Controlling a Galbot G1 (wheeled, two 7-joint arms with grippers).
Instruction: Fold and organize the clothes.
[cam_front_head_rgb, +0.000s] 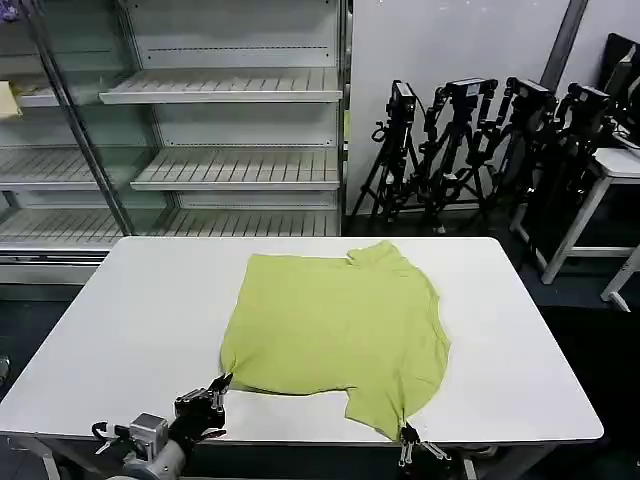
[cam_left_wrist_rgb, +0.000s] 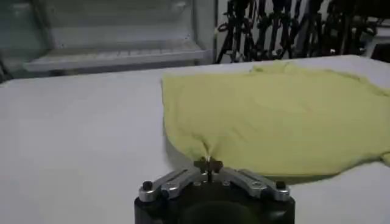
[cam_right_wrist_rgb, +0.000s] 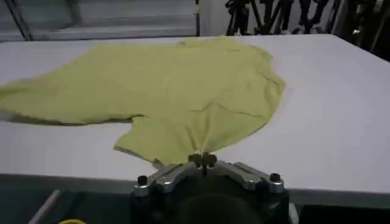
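We see both tools pinching the T-shirt (cam_front_head_rgb: 335, 325) at the near edge of the white worktop (cam_front_head_rgb: 130, 330).

Shirt lies spread mid-worktop. Left tool (cam_front_head_rgb: 222, 384) is closed on its near-left corner, cloth bunched at the tips. Right tool (cam_front_head_rgb: 408, 436) is closed on the near-right sleeve, at the worktop's front edge.

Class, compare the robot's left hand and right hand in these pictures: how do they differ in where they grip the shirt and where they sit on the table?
The left hand pinches the shirt at its near left corner; the right hand pinches the near tip of its right sleeve. The left hand sits over the table, inside its front edge; the right hand is at that edge itself. Both are shut on cloth, which gathers into small folds at each pinch.
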